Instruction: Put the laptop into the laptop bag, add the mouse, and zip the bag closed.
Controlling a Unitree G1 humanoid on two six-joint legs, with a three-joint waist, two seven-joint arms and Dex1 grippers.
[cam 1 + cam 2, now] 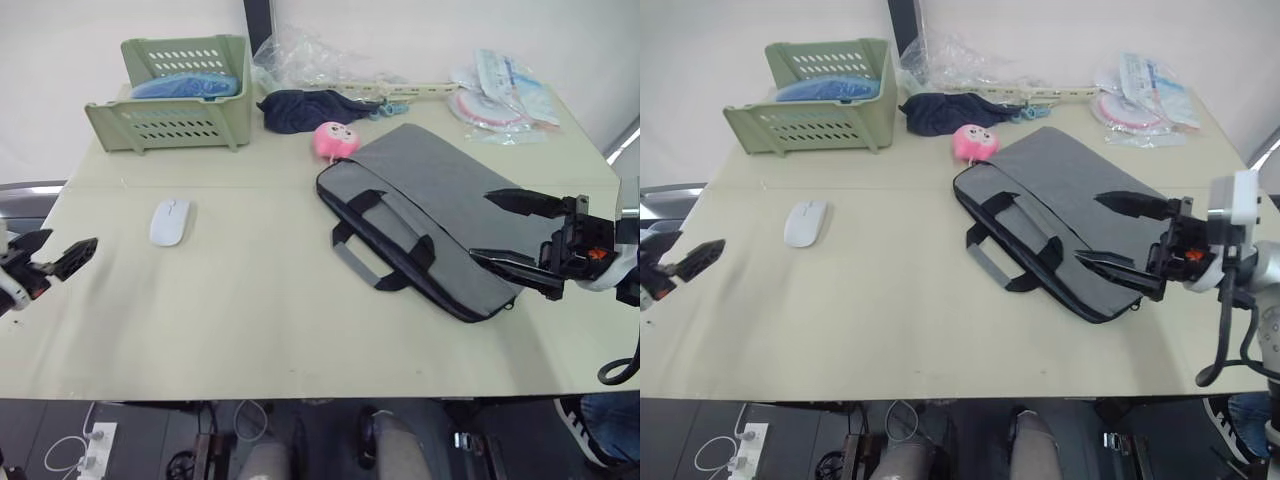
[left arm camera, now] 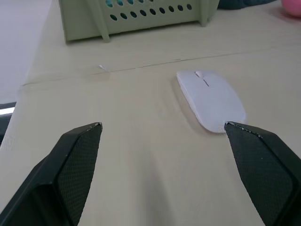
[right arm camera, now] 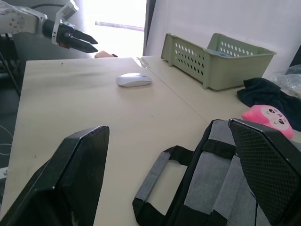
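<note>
The mouse (image 1: 169, 221) lies toward the worktop's (image 1: 250, 320) left edge; it looks light, glossy, likely slippery, best pinched across its flanks; the left gripper (image 1: 52, 260) gapes near it; the right gripper (image 1: 512, 230) hangs open over the laptop bag (image 1: 440, 200) by the right edge.

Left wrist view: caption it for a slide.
Open left gripper poised over the table, white mouse just ahead.

I've got bright, even, diffuse light; table (image 1: 250, 330) shadows soft & faint. R wrist view: blown-out glare behind the far table edge. L wrist view: fingertips (image 2: 80, 141) sharp, in focus.
</note>
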